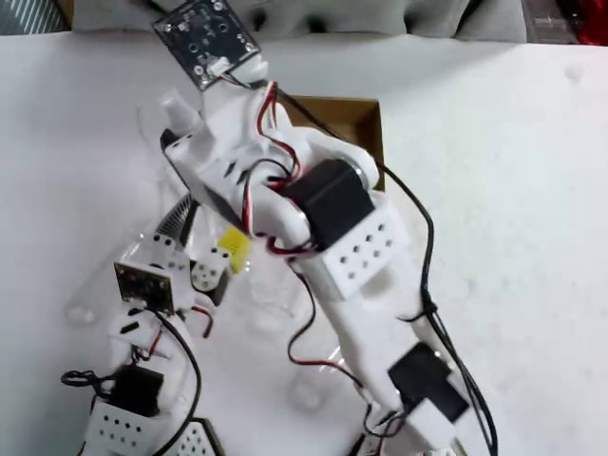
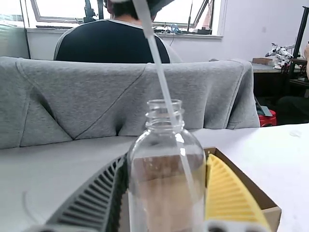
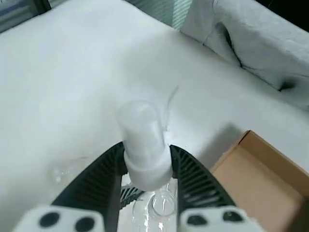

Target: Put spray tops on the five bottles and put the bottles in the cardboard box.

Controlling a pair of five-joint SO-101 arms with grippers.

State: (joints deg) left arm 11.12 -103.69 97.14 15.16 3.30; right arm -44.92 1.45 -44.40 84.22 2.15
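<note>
A clear bottle (image 2: 164, 188) stands upright between the grey and yellow fingers of my left gripper (image 2: 166, 162), which is shut on it. A thin dip tube (image 2: 161, 82) comes down from above into the bottle's open neck. Directly over it, my right gripper (image 3: 147, 150) is shut on a white spray top (image 3: 140, 121), with the bottle neck (image 3: 161, 205) just below. In the high view the right arm reaches over the left gripper (image 1: 204, 233) and covers most of the bottle. The cardboard box (image 1: 356, 119) sits open just behind and beside the bottle (image 2: 241, 183) (image 3: 260, 174).
Other clear bottles lie faintly on the white table, one near the left (image 1: 81, 309) and one by the right arm's base (image 1: 313, 389). A grey sofa (image 2: 72, 96) runs along the table's far edge.
</note>
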